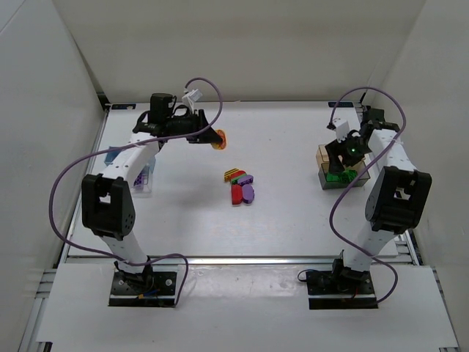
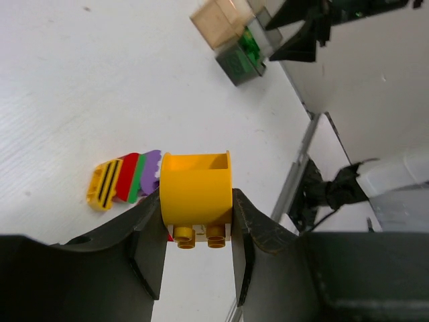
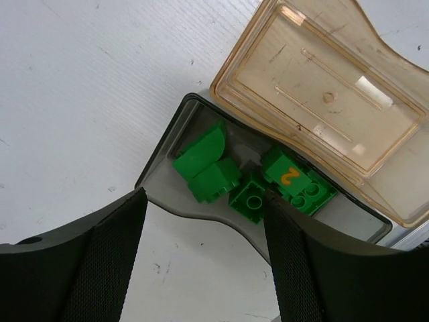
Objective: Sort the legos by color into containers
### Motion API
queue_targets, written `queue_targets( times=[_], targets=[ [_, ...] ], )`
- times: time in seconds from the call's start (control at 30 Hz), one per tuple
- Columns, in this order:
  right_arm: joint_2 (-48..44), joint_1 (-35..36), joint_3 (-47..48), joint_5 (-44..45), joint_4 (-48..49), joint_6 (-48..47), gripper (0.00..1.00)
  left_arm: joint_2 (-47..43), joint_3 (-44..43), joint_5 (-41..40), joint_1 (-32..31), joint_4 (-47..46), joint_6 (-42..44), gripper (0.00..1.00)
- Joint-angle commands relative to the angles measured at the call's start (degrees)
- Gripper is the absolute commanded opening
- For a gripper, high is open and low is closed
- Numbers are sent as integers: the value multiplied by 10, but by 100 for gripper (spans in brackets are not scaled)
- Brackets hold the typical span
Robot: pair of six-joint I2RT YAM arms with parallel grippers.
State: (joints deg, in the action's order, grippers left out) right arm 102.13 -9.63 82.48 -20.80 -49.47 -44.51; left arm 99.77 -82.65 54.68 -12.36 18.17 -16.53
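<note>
The left gripper [image 2: 199, 235] was closed on a yellow block [image 2: 196, 191], pads on its two flat sides, studs facing the camera, above the table [image 1: 308, 220] left of the unsorted legos [image 1: 239, 185]. The block appeared rigid, light and smooth-skinned; grip was best taken across flat parallel faces, since the curved face would likely slip. The right gripper [image 3: 204, 248] hung with jaws apart and empty over the dark container [image 3: 161, 181] holding green blocks [image 3: 208, 168], which touched the amber container [image 3: 322, 100].
</note>
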Motion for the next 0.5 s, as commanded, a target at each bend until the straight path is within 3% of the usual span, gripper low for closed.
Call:
queue_targets(
  times=[0.0,0.27,0.47],
  targets=[
    [-49,0,34,-24,2,21,73,-78,-1,-59,31,9,12,13],
    [-101,42,73,-34,36,81,74,-103,-32,-202,133,114,63,13],
    [-105,83,92,-34,36,114,75,-98,-60,-303,174,186,119,10]
  ],
)
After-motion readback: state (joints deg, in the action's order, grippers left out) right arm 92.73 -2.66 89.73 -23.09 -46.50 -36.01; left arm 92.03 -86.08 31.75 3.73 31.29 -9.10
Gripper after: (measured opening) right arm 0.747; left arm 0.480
